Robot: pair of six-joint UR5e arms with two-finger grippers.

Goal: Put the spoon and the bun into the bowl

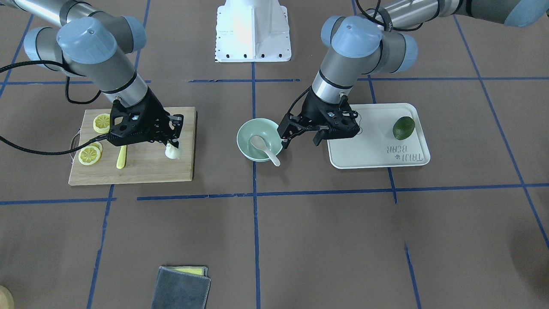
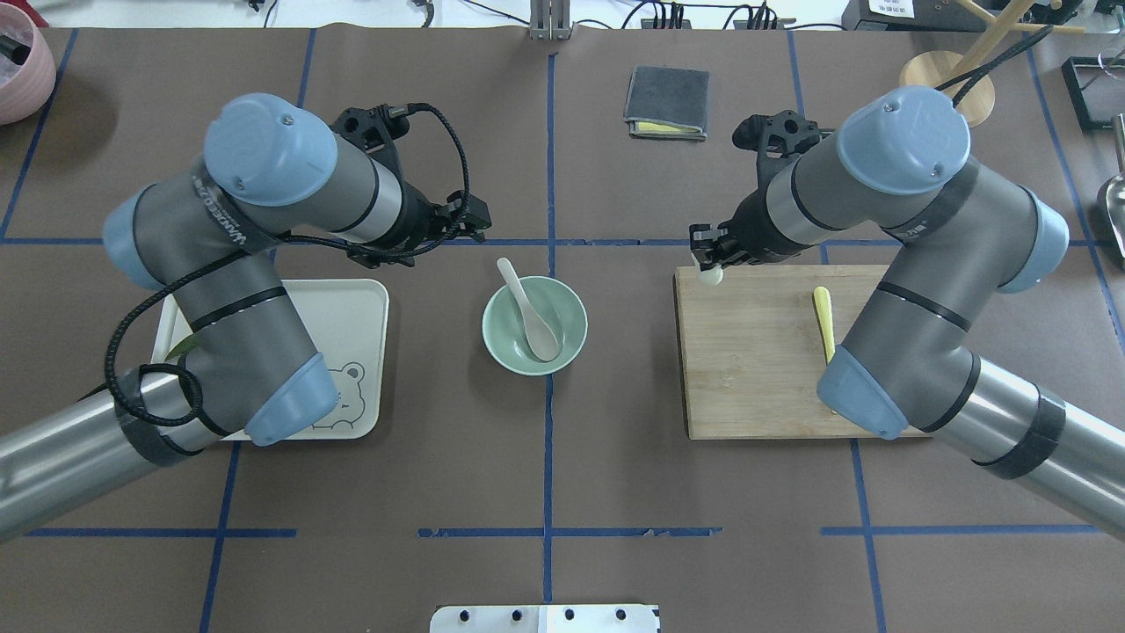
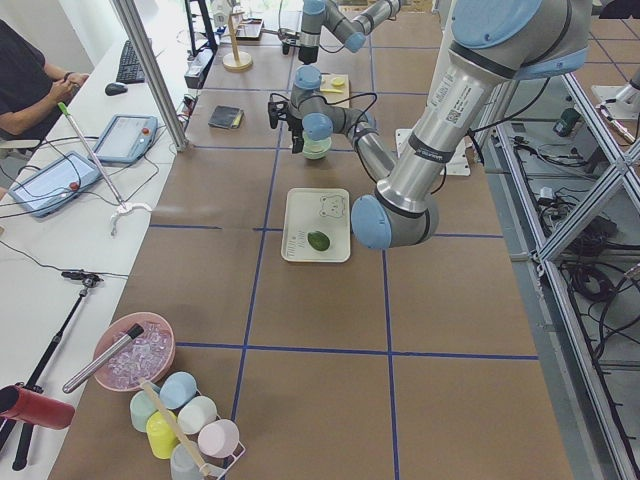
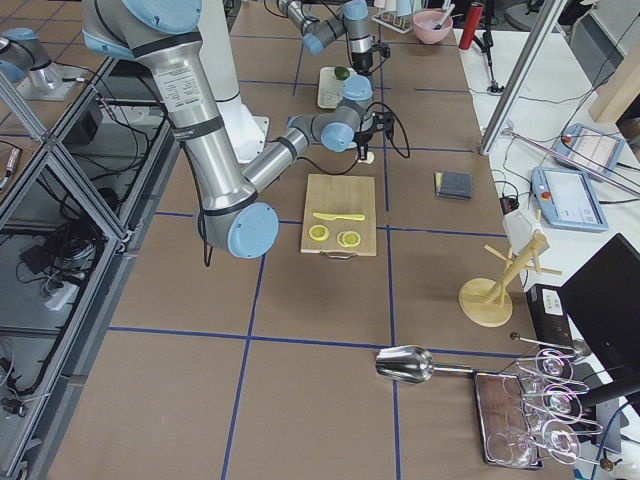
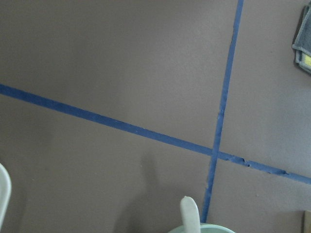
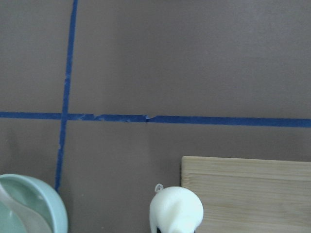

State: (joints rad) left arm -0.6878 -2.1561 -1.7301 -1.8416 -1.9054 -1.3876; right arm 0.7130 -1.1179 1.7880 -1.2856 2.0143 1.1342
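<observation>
The right arm covers part of the wooden cutting board (image 1: 146,167); the left arm hides much of the white tray (image 1: 373,154) from overhead. Between them sits the bowl (image 1: 245,132), with the spoon (image 1: 262,146) inside, handle over the rim. The left gripper (image 1: 300,141) hangs spread and empty beside it. The right gripper (image 1: 173,146) clamps the bun (image 1: 172,152) at the board's corner; lifted or not, unclear.

Spoon (image 1: 264,149) in bowl (image 1: 246,135), bun (image 1: 173,151) seemingly at board (image 1: 141,169) corner

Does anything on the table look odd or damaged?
Minor only: the spoon juts over the rim of the bowl, and the blue tape line by the cutting board is ragged.
</observation>
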